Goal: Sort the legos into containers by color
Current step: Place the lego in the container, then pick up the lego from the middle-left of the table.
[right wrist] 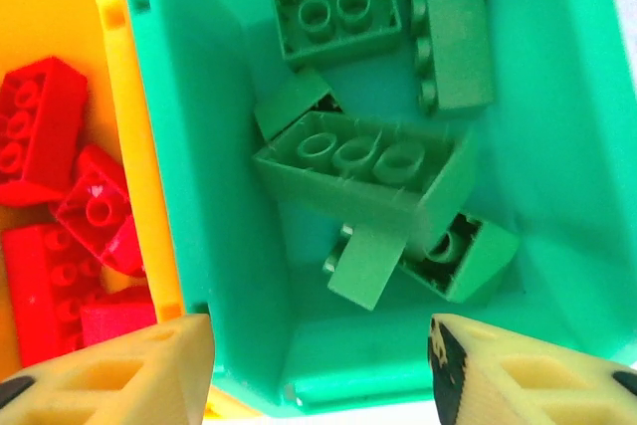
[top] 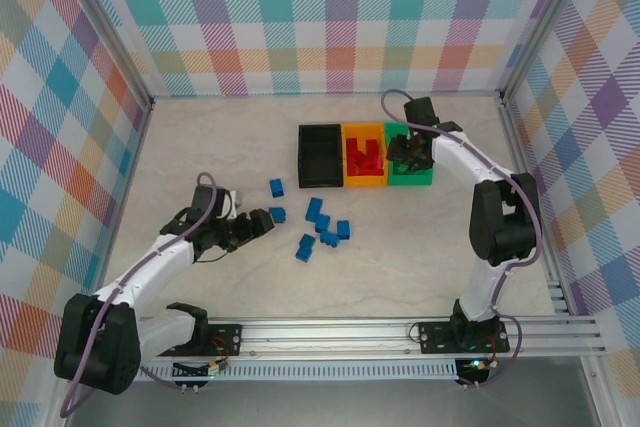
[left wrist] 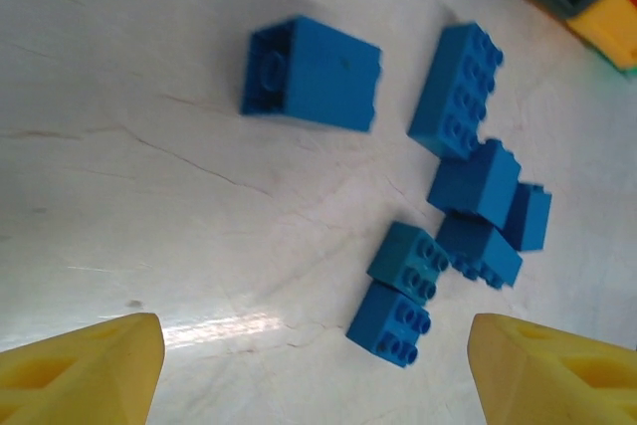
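Surface: a pale, marble-patterned table (top: 420, 267), with a metal rail (top: 350, 332) along its near edge where the arm bases are bolted.
Room: pastel plaid walls (top: 300, 17) close the table in on three sides.
Containers: three bins joined in a row near the far middle, black bin (top: 303, 157) on the left, orange bin (top: 365, 184) in the centre, green bin (top: 410, 181) on the right.
Blue legos (top: 322, 222): loose on the table in front of the bins, most in a tight cluster and a few lying apart.
Red legos (top: 364, 157): piled in the orange bin.
Left gripper (top: 262, 224): low over the table just left of the blue bricks, jaws spread wide, holding nothing.
Right gripper (top: 408, 155): above the green bin, fingers apart with nothing between them.
Left wrist view: studs on the blue bricks are clear, with one larger brick (left wrist: 311, 72) tipped on its side and blurred.
Right wrist view: green legos (right wrist: 363, 171) lie jumbled on the green bin's floor, several with the underside up; from above the arm covers much of that bin.
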`<control>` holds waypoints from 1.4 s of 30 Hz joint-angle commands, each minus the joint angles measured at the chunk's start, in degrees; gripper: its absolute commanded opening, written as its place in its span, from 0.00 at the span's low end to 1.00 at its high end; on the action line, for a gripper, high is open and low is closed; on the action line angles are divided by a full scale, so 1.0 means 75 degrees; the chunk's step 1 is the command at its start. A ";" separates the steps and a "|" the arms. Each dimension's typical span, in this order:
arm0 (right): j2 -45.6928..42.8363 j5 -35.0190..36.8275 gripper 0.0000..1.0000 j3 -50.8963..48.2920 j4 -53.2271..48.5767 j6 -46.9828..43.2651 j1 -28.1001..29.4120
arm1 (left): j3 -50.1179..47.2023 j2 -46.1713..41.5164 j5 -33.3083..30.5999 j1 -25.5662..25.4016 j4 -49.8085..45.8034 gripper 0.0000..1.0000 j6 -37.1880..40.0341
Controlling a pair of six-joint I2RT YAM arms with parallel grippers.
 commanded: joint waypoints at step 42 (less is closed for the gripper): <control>-0.2419 -0.0458 0.60 -0.3665 0.0724 0.0761 0.2751 | 0.3807 0.3302 -0.4083 -0.4425 -0.2613 0.19 0.0639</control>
